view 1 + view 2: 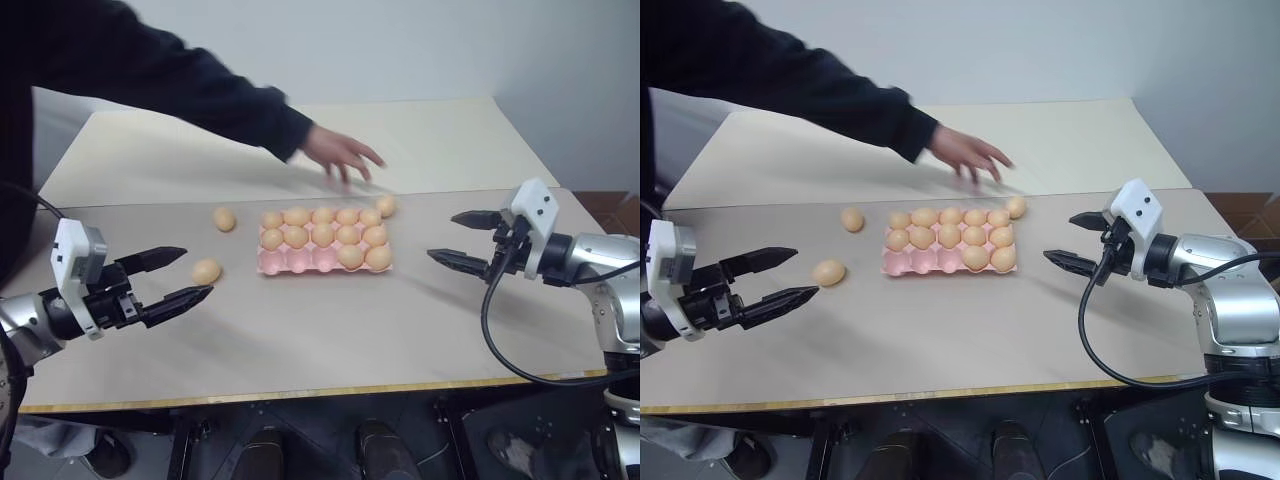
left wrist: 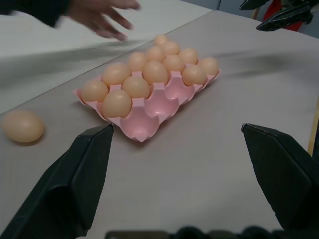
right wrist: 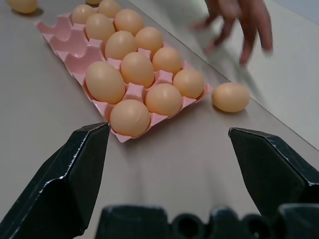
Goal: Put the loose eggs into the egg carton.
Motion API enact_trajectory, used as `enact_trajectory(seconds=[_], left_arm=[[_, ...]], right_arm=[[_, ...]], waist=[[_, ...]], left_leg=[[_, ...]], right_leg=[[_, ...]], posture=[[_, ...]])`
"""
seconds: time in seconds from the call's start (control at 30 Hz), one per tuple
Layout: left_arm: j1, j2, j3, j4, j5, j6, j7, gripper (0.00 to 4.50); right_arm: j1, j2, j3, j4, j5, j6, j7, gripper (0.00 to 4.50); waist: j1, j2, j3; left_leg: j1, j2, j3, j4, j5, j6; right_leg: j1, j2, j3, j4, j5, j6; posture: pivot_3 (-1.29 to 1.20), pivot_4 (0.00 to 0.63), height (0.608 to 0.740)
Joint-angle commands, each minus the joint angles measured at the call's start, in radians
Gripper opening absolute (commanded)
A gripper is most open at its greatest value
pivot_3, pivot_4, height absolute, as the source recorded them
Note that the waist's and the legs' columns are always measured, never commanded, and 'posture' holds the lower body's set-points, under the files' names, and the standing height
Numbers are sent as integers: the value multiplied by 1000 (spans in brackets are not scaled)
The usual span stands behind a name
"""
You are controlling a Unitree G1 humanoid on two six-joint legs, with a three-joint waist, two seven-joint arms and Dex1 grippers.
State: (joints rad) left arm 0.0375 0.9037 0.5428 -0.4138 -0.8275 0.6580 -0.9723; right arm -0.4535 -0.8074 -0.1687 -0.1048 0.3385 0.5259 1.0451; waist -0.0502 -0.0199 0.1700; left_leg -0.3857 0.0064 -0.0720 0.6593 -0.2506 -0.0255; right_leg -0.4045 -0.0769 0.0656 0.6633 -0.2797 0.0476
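With the table (image 1: pixel 300 350) bearing the egg carton (image 1: pixel 300 262) midway between 2 empty, wide-open grippers, left gripper (image 1: pixel 178 275) and right gripper (image 1: pixel 462 240), the step is another pickup: the egg (image 1: pixel 206 271) by the carton's back right corner.

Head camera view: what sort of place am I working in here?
Probably an indoor test or demo setup, not a kitchen: two plain beige tables pushed together against a bare white wall, a pink egg carton with loose eggs, and a person's hand reaching in.
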Motion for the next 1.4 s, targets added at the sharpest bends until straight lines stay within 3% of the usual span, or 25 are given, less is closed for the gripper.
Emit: enact_trajectory(seconds=[0.03,0.7,0.87,1.17,1.4], left_arm=[[-2,17,25,-7,-10,-3,-8,4500],[-8,35,32,-8,-14,8,-7,4500],[5,46,57,-13,-19,12,-12,4500],[94,25,143,-86,-51,32,11,4500],[163,6,209,-130,-73,49,31,4500]], right_arm=[[-9,-22,-16,-11,24,-31,11,4448],[-19,-39,47,96,-49,-137,7,4448],[-172,37,156,328,-152,-232,-41,4448],[-533,206,259,980,-384,-385,-338,4448],[-599,235,267,1150,-430,-412,-384,4448]], waist=[[3,0,0],[5,0,0],[-5,0,0],[-16,0,0],[-18,0,0]], left_leg=[[0,0,0,0,0,0],[0,0,0,0,0,0],[1,0,1,0,0,0],[-1,0,1,0,0,0],[-1,0,1,0,0,0]], right_leg=[[0,0,0,0,0,0],[0,0,0,0,0,0],[0,0,1,1,0,0],[-2,0,1,0,0,0],[-2,0,1,0,0,0]], posture=[[0,150,740],[0,150,740],[0,150,740],[0,150,740],[0,150,740]])
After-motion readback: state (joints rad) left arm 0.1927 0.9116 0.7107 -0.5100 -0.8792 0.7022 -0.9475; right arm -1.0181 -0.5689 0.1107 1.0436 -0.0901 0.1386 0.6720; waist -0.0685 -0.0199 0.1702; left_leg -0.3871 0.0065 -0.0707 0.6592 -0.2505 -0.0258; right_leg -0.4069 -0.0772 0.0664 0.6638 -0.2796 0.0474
